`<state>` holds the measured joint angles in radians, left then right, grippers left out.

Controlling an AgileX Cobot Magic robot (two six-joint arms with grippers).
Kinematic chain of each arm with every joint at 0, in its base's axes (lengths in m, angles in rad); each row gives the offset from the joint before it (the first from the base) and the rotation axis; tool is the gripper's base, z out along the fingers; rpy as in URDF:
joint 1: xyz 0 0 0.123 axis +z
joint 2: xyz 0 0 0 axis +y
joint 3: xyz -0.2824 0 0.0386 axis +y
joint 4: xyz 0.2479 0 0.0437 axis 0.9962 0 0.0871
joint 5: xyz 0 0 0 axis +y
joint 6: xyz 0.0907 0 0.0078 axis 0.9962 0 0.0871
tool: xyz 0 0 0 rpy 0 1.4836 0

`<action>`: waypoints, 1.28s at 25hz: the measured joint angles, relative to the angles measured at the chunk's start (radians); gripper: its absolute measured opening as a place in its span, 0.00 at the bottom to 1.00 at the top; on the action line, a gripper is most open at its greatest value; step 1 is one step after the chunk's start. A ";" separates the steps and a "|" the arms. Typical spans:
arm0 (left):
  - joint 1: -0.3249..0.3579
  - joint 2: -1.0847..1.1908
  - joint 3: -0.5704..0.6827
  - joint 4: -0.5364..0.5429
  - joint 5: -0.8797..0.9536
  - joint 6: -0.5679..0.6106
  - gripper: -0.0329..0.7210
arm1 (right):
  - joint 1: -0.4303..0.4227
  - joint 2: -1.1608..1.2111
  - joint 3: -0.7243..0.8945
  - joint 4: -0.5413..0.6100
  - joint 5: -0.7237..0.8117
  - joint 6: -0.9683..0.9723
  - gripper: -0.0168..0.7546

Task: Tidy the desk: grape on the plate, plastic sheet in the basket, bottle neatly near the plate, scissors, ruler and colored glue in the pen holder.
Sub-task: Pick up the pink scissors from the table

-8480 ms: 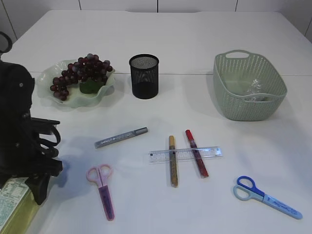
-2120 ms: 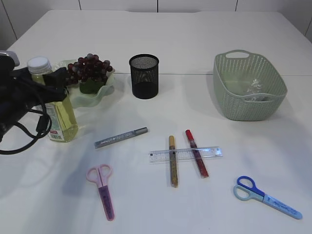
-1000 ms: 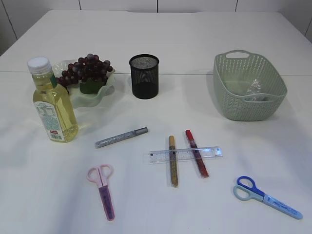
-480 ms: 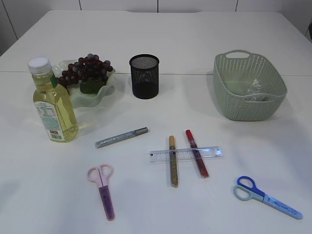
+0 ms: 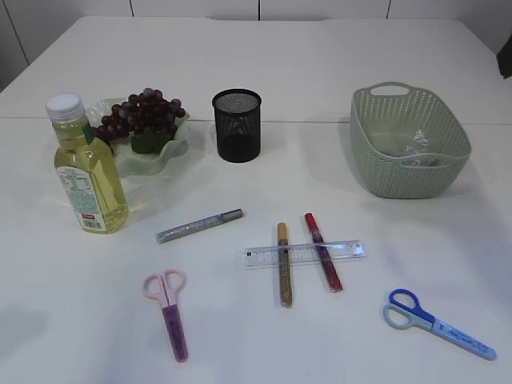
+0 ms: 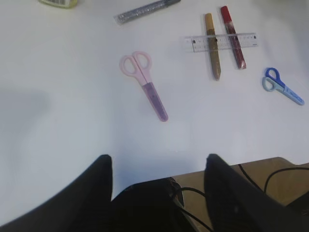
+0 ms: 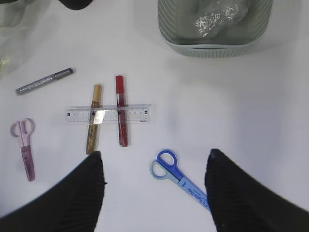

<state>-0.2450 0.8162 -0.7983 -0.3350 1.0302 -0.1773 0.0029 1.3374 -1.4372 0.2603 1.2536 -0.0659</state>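
The oil bottle [image 5: 86, 180] stands upright left of the green plate [image 5: 172, 148], which holds the grape [image 5: 136, 112]. The plastic sheet [image 5: 418, 148] lies in the basket [image 5: 408, 180]. Silver [image 5: 198, 226], gold [image 5: 283, 264] and red [image 5: 322, 250] colored glue pens lie mid-table, with the clear ruler [image 5: 304, 254] across the last two. Pink scissors [image 5: 170, 308] and blue scissors [image 5: 436, 322] lie near the front. The black pen holder [image 5: 237, 124] is empty. My left gripper [image 6: 159, 162] hangs open above the front edge. My right gripper [image 7: 154, 157] is open high over the blue scissors [image 7: 181, 176].
The table's front edge and the brown floor [image 6: 270, 169] show under the left gripper. A dark piece of the right arm [image 5: 506, 56] pokes in at the exterior view's right edge. The basket [image 7: 212, 46] sits beyond the right gripper.
A dark piece of arm has come in at the right edge of the exterior view. My left gripper has set the oil bottle upright on the table. No other object on the table has moved.
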 joint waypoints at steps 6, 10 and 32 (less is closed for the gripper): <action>-0.087 0.121 0.000 -0.026 -0.025 0.000 0.63 | 0.000 0.049 0.000 0.000 0.000 0.000 0.69; -0.199 0.266 -0.005 -0.024 -0.099 -0.015 0.62 | 0.000 0.062 0.000 0.000 -0.002 0.000 0.69; -0.296 0.712 -0.040 -0.051 -0.418 -0.218 0.58 | 0.000 0.105 0.000 0.002 -0.004 -0.004 0.68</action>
<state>-0.5411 1.5282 -0.8386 -0.3864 0.6120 -0.3952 0.0029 1.4419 -1.4372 0.2625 1.2499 -0.0702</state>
